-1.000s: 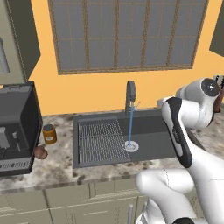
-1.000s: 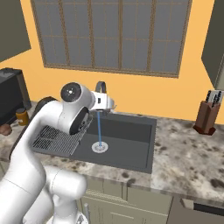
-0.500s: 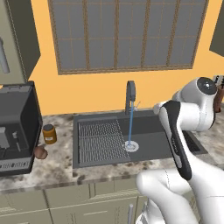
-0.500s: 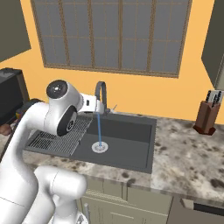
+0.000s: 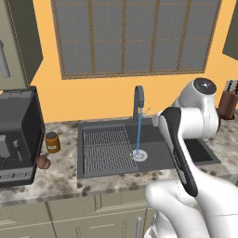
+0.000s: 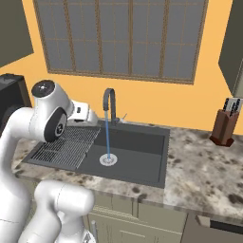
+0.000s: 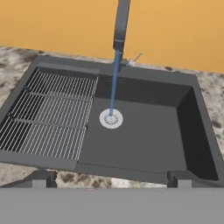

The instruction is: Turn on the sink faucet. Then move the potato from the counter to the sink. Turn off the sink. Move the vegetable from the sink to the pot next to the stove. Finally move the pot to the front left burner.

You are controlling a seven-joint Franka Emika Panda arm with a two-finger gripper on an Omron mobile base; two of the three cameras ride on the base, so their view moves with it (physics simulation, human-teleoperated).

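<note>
Fingers (image 7: 42, 178) spread wide above sink (image 7: 144, 144); faucet (image 7: 121, 24) running; potato (image 5: 42, 161) probably beside jar (image 5: 52, 142).

Sitting on the speckled counter (image 5: 60, 174): a black coffee machine (image 5: 17, 135) at the far left, a small brown jar (image 5: 52, 142) just beside it. Standing on the right: a brown knife block (image 6: 223, 126). Filling the orange wall (image 6: 142, 102) above: a big window (image 6: 118, 38).
</note>
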